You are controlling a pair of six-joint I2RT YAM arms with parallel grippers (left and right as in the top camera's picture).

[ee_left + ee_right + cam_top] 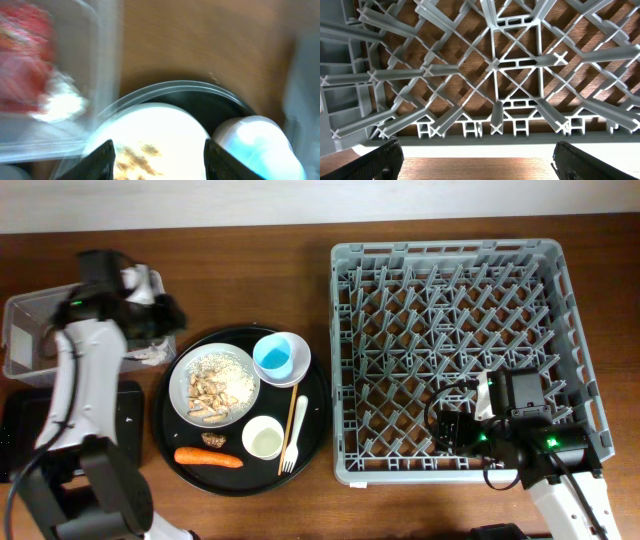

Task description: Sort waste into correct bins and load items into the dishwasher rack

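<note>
My left gripper is open and empty, just above the far left rim of the round tray, next to the clear tub. In the blurred left wrist view a red wrapper and a white scrap show through the tub's wall. The grey plate holds beige scraps. A blue cup, one white cup, chopsticks, a fork, a carrot and a brown morsel lie round it. My right gripper is open and empty, above the rack by its near wall.
The dishes and scraps lie on a large round black tray. A flat black tray lies at the left edge, partly under my left arm. The rack holds no dishes. A second white cup is partly hidden by the blue cup.
</note>
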